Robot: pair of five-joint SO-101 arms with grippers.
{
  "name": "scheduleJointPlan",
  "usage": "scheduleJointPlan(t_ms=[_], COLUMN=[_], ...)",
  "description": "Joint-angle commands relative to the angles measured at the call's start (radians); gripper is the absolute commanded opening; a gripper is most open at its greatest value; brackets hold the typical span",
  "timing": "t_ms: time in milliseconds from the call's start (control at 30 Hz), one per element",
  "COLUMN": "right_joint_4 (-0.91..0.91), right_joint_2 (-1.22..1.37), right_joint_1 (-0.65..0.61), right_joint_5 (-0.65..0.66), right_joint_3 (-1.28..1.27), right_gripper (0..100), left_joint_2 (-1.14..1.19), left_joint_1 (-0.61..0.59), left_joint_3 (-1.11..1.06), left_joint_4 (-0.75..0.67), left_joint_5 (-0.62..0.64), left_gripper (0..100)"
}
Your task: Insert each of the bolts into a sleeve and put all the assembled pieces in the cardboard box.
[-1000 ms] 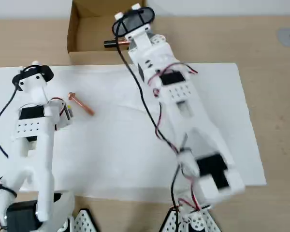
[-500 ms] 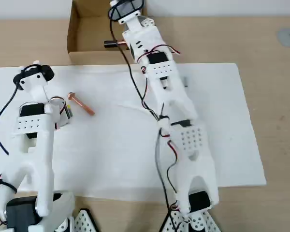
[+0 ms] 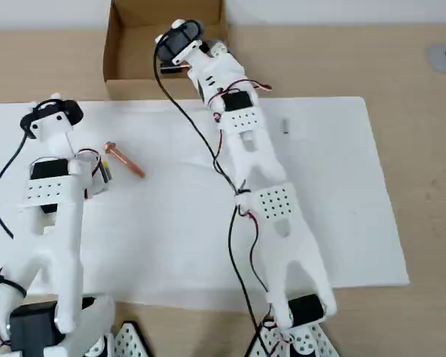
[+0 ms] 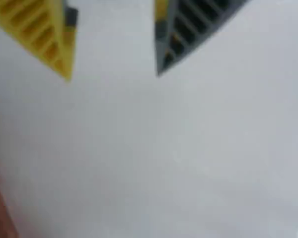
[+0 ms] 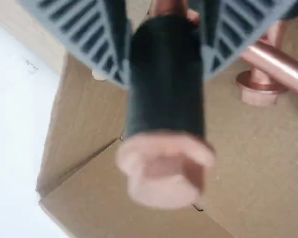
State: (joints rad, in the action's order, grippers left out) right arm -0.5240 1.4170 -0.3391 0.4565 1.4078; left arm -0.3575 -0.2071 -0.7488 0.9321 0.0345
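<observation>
Now, drop-off step; right tool (image 5: 164,52) clamped on assembled piece (image 5: 165,99), black sleeve with copper bolt head poking out, held over cardboard box (image 3: 113,46) at top of high view, left of centre; another copper bolt (image 5: 268,62) lies inside box; advice: lower close to box floor, steer off that bolt, part fingers slowly so piece neither rolls nor bounces out; left tool (image 4: 111,57) apart, above white sheet (image 3: 171,223); loose bolt (image 3: 124,159) on sheet beside left arm, likely next.

Above the brown box (image 5: 84,124), your black sleeve (image 5: 164,89) holds a copper bolt (image 5: 164,168) between ribbed grey fingers (image 5: 79,29). Near the box, your loose bolt (image 3: 124,159) is copper, on a white sheet (image 3: 320,193).
</observation>
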Motion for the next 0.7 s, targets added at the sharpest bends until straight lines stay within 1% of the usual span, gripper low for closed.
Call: scheduleJointPlan(t_ms=[0,100,233,333,400,467,567,667], right_joint_4=[-0.043,-0.077,-0.101,-0.144,-0.19,-0.238,-0.374,-0.532], right_joint_2=[0.01,0.018,0.018,0.015,0.008,-0.021,-0.105,-0.208], right_joint_1=[-0.021,-0.024,-0.022,-0.022,-0.021,-0.019,-0.008,-0.004], right_joint_5=[0.014,0.014,0.014,0.011,0.009,-0.005,-0.155,-0.331], right_joint_3=[0.11,0.156,0.202,0.249,0.265,0.263,0.262,0.26], right_gripper=[18.5,19.3,19.5,19.5,19.3,19.3,19.3,19.3], left_joint_2=[-0.005,-0.01,-0.012,-0.007,-0.01,-0.007,-0.004,-0.004], left_joint_1=[-0.014,-0.009,-0.012,-0.015,-0.015,-0.009,-0.008,-0.012], left_joint_3=[0.051,0.052,0.055,0.072,0.072,0.097,0.166,0.233], left_joint_4=[-0.008,-0.011,-0.012,-0.005,0.002,0.046,0.14,0.18], left_joint_5=[0.097,0.209,0.296,0.417,0.45,0.454,0.456,0.456], left_gripper=[12,12,12,12,13,16,17,17])
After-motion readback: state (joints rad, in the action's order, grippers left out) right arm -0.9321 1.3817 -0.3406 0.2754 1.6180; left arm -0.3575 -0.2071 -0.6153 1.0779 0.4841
